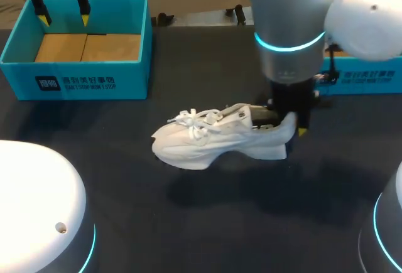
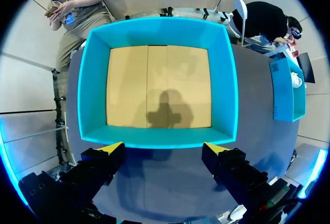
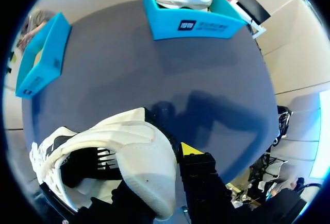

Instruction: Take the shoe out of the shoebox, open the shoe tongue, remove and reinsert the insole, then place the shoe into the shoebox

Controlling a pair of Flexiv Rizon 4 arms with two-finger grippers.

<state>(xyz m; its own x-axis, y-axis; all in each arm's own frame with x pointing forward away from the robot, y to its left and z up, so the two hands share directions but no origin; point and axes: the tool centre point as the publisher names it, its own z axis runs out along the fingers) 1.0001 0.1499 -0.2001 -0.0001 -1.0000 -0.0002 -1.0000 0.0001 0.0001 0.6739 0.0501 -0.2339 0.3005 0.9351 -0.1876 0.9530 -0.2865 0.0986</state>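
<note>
The white shoe (image 1: pixel 213 141) is near the middle of the dark table (image 1: pixel 207 216), with its toe to the left and its heel to the right, well apart from the teal shoebox (image 1: pixel 75 83) at the far left. The right gripper (image 1: pixel 287 126) comes straight down on the heel and is clenched on it, one finger inside the collar and the other, yellow-tipped, against the outside. The left gripper (image 1: pixel 64 17) hangs above the shoebox with its fingers spread wide, grasping nothing.
</note>
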